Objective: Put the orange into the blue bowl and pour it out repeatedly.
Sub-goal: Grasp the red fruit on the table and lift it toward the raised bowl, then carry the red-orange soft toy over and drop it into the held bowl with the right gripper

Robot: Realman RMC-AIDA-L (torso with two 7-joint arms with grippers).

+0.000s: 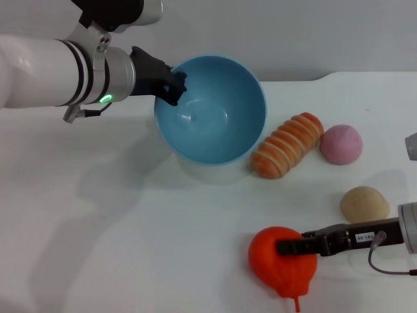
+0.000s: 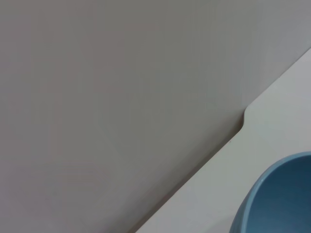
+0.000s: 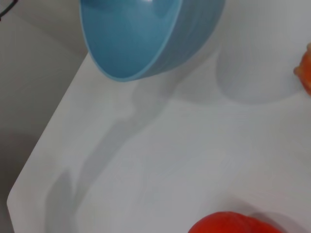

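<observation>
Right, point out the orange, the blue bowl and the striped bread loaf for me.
orange [image 1: 270,257]: head view, on its skin left of the claw tip.
blue bowl [image 1: 212,120]: head view, on its bare inner wall.
striped bread loaf [image 1: 288,145]: head view, on its middle stripes.

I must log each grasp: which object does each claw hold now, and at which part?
The left claw grips the blue bowl at its rim, on the robot's left side, holding it tilted. The right claw clamps the orange across its top.
</observation>
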